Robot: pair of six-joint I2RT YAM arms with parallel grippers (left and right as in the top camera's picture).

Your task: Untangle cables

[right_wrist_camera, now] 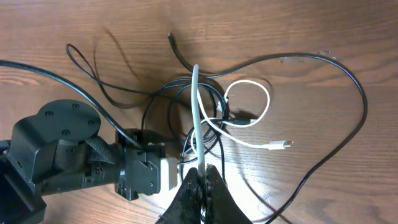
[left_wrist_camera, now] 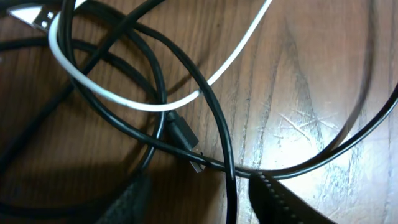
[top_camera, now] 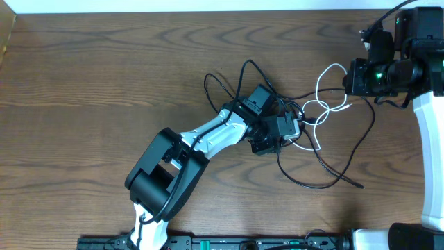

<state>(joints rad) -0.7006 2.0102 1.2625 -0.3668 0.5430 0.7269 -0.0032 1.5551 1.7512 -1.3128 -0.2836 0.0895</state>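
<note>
A black cable (top_camera: pixel 362 136) and a white cable (top_camera: pixel 320 83) lie tangled on the wooden table right of centre. My left gripper (top_camera: pixel 295 129) is low over the knot. In the left wrist view it (left_wrist_camera: pixel 205 202) is open, with one strand of the black cable (left_wrist_camera: pixel 221 118) running between its fingers. A black plug (left_wrist_camera: pixel 183 137) and a loop of the white cable (left_wrist_camera: pixel 124 99) lie just ahead. My right gripper (top_camera: pixel 345 78) is at the upper right. In the right wrist view it (right_wrist_camera: pixel 202 177) is shut on the white cable (right_wrist_camera: pixel 196 112). The white plug (right_wrist_camera: pixel 283 145) lies free on the table.
The black cable's long loop reaches toward the right (right_wrist_camera: pixel 357 118), and its free end lies at the front right (top_camera: pixel 359 185). The left arm's body (top_camera: pixel 166 170) crosses the lower middle of the table. The right arm's white base (top_camera: pixel 433 160) stands along the right edge.
</note>
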